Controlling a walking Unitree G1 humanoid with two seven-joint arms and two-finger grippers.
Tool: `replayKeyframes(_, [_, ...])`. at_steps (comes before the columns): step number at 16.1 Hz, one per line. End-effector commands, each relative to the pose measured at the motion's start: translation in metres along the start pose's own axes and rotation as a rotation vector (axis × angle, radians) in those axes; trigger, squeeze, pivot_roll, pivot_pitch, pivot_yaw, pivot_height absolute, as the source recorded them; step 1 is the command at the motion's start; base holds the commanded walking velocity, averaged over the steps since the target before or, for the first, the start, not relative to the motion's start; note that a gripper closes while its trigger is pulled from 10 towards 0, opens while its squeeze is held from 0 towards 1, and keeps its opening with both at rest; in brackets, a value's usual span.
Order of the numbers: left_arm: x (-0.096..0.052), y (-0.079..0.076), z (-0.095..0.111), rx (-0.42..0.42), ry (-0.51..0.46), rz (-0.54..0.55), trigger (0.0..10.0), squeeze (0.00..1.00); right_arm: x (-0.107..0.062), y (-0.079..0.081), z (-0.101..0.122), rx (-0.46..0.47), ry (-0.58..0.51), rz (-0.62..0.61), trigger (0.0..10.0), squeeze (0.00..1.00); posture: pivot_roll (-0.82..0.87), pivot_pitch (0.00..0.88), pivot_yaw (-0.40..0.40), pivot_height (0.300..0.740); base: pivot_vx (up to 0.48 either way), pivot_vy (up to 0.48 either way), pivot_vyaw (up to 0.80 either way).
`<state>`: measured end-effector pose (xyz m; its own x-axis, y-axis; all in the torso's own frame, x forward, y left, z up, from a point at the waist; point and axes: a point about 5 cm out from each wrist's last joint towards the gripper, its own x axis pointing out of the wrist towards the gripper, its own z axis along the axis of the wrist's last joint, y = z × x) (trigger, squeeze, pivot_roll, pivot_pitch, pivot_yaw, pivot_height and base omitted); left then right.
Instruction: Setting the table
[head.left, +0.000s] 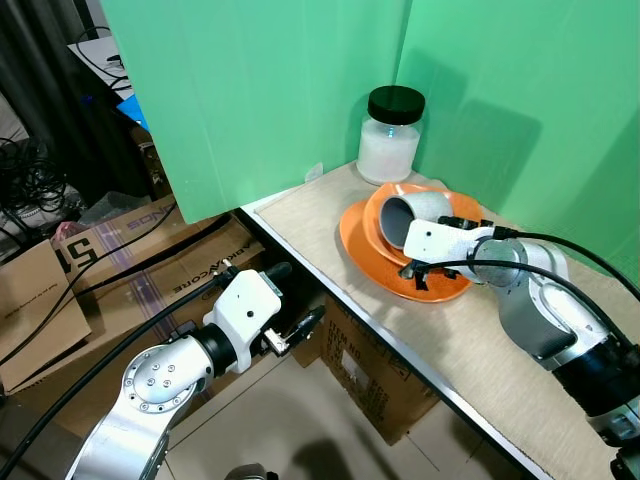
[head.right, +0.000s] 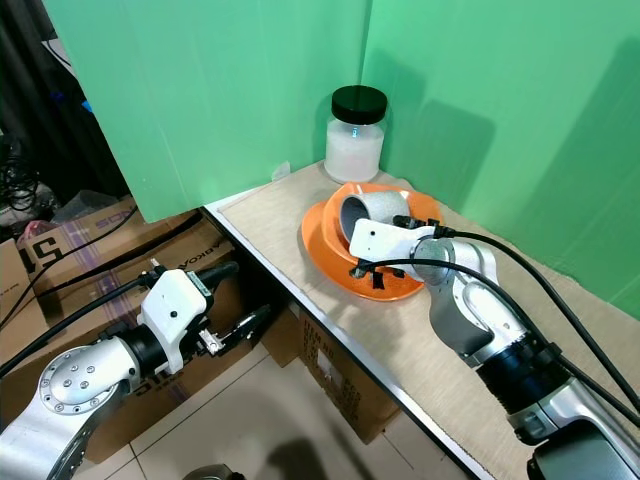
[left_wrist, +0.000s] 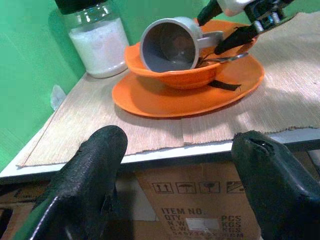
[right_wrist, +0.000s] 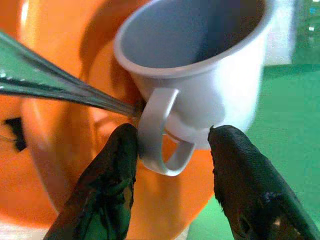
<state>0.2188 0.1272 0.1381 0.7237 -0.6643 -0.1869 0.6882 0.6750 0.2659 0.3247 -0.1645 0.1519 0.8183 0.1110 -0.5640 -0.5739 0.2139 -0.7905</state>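
On the table (head.left: 470, 350), an orange plate (head.left: 372, 258) carries an orange bowl (head.left: 385, 232). Inside the bowl lies a grey cup (head.left: 415, 214), tipped on its side, beside a metal utensil (left_wrist: 225, 58). Right gripper (right_wrist: 172, 172): fingers parted, one each side of the cup's handle (right_wrist: 159, 135). Behind the plate stands a black-lidded jar (head.left: 391, 135). Left gripper (left_wrist: 182, 175): fingers spread, holding nothing, beside the table edge.

On the counter (head.right: 330, 300), against green panels (head.right: 230, 90), an orange plate (head.right: 325, 250) carries an orange bowl (head.right: 420, 205) with a grey mug (head.right: 365, 212) lying tipped on its side. The right claw (head.right: 372, 268) sits at the bowl beside the mug. Behind stands a black-lidded jar (head.right: 355, 135). The left claw (head.right: 240, 300) hangs beside the counter edge, over cardboard boxes (head.right: 85, 240).
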Motion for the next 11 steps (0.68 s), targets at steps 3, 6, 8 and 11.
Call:
replayKeyframes(3, [0.001, 0.002, 0.002, 0.017, -0.009, 0.009, 10.0, 0.0, -0.001, -0.016, -0.001, 0.037, -0.012, -0.091, 10.0, 0.0, 0.04, 0.0, -0.001, 0.74, 0.0, 0.0, 0.0])
replayKeyframes(6, [0.002, 0.003, 0.002, 0.018, -0.011, 0.012, 10.0, 0.0, 0.0, -0.019, 0.004, 0.074, -0.044, -0.107, 5.9, 0.0, 0.04, 0.0, -0.001, 0.74, 0.0, 0.0, 0.0])
replayKeyframes(8, [0.002, 0.003, 0.002, 0.017, -0.011, 0.012, 10.0, 0.0, 0.0, -0.018, 0.005, 0.085, -0.052, -0.108, 0.0, 0.0, 0.04, 0.0, -0.001, 0.74, 0.0, 0.0, 0.0])
replayKeyframes(11, [0.001, 0.002, 0.002, 0.015, -0.01, 0.007, 10.0, 0.0, 0.002, -0.017, 0.006, 0.102, -0.066, -0.1, 0.0, 0.0, 0.03, 0.0, 0.001, 0.74, 0.0, 0.0, 0.0])
